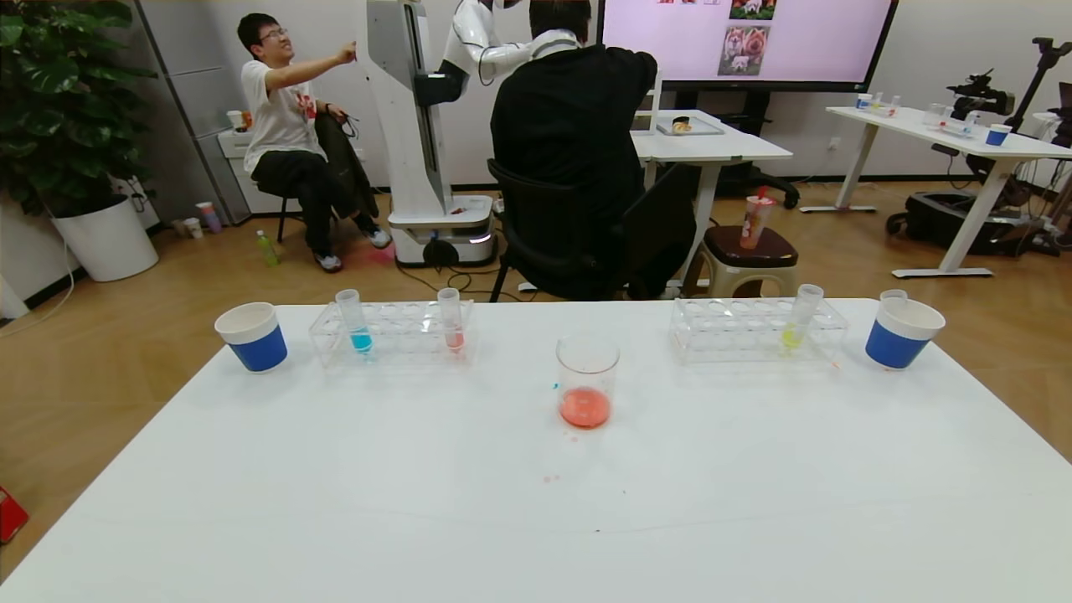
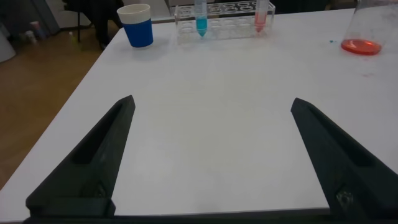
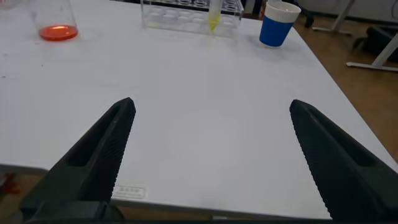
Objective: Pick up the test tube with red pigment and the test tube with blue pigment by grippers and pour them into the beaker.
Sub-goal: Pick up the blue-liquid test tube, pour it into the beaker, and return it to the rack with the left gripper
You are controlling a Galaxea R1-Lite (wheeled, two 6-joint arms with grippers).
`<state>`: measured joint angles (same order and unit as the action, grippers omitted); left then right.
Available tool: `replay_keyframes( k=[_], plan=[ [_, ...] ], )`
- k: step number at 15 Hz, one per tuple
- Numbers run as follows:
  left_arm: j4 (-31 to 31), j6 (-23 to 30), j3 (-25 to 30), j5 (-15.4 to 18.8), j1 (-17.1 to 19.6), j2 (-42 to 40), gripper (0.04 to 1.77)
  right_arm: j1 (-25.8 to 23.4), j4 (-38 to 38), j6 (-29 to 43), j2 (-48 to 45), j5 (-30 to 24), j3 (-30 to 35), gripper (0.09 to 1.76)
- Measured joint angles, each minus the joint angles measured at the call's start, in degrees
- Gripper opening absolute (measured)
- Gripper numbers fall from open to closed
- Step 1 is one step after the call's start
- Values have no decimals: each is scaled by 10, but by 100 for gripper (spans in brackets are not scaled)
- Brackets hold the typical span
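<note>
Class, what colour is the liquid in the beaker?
Red-orange, pooled in the beaker; head view shows it best.

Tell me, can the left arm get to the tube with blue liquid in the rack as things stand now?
Probably yes. The left claw is open above bare table, and nothing lies between it and the blue tube, which stands upright in the rack. The paper cup stands off to the side.

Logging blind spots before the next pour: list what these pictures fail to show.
- Head view: neither arm appears; both sit below the frame edge.
- Left wrist view: the beaker is cut by the right edge.
- Right wrist view: the left gripper and the test tube with blue pigment are out of frame.
- Right cup: a tube rim shows behind it; the cup hides its contents.
</note>
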<state>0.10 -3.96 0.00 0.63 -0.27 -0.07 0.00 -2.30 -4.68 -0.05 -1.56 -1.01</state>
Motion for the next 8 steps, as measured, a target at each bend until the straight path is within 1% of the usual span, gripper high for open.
replay_keyframes(
  k=[2,8],
  plan=[
    [0,0,0,0,0,0,175,0,22,1,0,0,5,173],
    [0,0,0,0,0,0,175,0,25,2,0,0,10,173]
  ],
)
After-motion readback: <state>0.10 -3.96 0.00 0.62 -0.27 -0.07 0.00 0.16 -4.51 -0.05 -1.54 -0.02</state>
